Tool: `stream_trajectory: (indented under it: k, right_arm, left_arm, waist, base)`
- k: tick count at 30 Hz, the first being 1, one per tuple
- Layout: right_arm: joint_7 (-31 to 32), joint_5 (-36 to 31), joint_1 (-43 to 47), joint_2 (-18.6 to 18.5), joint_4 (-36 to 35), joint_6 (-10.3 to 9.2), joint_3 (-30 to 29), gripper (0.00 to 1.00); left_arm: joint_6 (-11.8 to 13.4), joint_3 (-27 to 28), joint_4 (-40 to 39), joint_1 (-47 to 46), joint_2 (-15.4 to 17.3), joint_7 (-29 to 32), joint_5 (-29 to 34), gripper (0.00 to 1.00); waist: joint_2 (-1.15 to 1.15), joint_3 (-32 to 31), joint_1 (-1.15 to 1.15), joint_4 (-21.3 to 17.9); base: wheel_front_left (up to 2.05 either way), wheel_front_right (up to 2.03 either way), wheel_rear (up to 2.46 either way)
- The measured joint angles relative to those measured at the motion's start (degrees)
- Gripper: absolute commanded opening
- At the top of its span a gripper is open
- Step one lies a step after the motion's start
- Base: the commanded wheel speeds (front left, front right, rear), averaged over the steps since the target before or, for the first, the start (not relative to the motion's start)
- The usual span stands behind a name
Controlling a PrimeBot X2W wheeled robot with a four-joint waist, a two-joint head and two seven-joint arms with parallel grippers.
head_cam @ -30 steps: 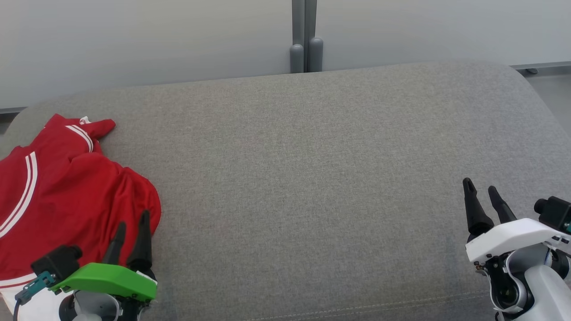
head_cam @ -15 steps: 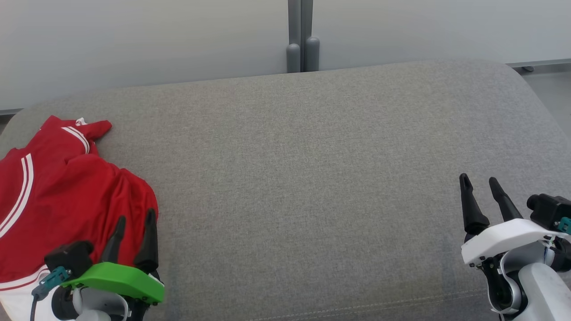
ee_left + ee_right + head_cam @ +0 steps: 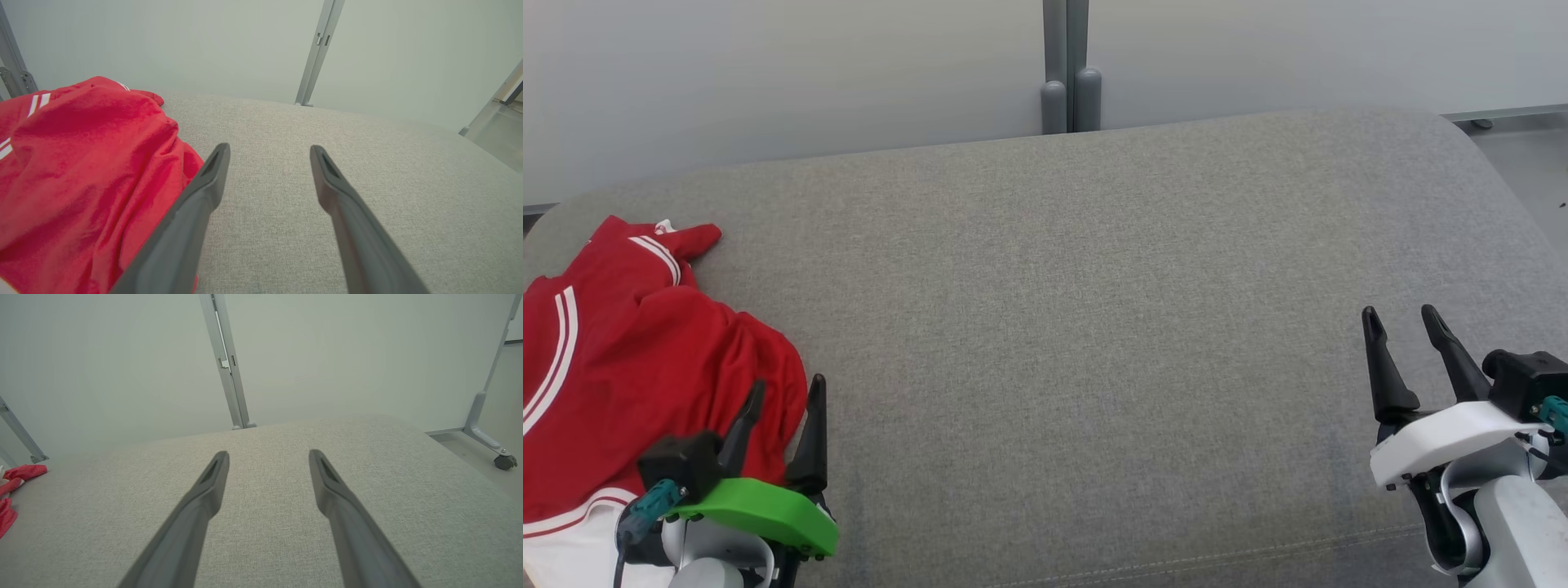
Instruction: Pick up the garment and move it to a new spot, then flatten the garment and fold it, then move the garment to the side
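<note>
A crumpled red garment (image 3: 629, 367) with white stripes lies at the left end of the grey cushion (image 3: 1094, 327); it also shows in the left wrist view (image 3: 81, 171) and as a red scrap at the far left of the right wrist view (image 3: 16, 477). My left gripper (image 3: 786, 392) stands open at the garment's right edge, its left finger over the cloth, nothing between its fingers (image 3: 267, 151). My right gripper (image 3: 1401, 320) hangs open above bare cushion at the lower right, empty (image 3: 267, 455).
A pale partition wall with a grey post (image 3: 1066, 65) stands behind the cushion. The cushion's rounded right end drops to the floor (image 3: 1527, 163). A caster foot (image 3: 504, 461) of the partition stands on the floor at the right.
The view has drifted slightly. My left gripper has shifted right, toward the garment's right edge. My right gripper has risen a little. The garment lies as before.
</note>
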Motion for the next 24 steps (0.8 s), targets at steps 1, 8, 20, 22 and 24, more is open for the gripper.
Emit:
stream_trajectory:
  k: [1, 8, 20, 22, 24]
  right_arm:
    - [-0.08, -0.74, 0.00, -0.12, -0.01, 0.14, -0.08, 1.00]
    - [-1.70, -5.66, 0.04, -0.32, -0.12, 1.02, -0.44, 1.00]
    - [-2.27, -7.58, 0.93, -0.13, 0.24, 2.61, -2.35, 1.00]
    - [-2.27, -7.59, 0.94, -0.02, 0.25, 3.02, -2.71, 1.00]
    - [-2.27, -7.60, 1.07, 0.11, 0.23, 3.03, -3.28, 1.00]
  left_arm:
    - [0.00, -0.03, 0.02, -0.09, -0.01, -0.11, 0.71, 1.00]
    - [-0.07, -0.32, 0.33, -0.31, -0.02, -1.55, 6.09, 1.00]
    - [-0.55, -0.21, 0.47, -0.57, -0.12, -2.01, 8.39, 1.00]
    - [-0.56, -0.16, 0.49, -0.58, -0.18, -2.01, 8.40, 1.00]
    - [-0.56, -0.37, 0.68, -0.73, -0.22, -2.01, 8.53, 1.00]
  waist:
    - [0.00, -0.02, 0.00, -0.04]
    - [0.00, -0.12, 0.00, -0.36]
    - [0.00, -0.04, 0.00, -0.57]
    - [0.00, 0.01, 0.00, -0.52]
    - [0.00, 0.06, 0.00, -0.33]
  base:
    - [0.00, 0.00, 0.00]
    - [0.00, 0.00, 0.00]
    - [0.00, 0.00, 0.00]
    - [0.00, 0.00, 0.00]
    - [0.00, 0.00, 0.00]
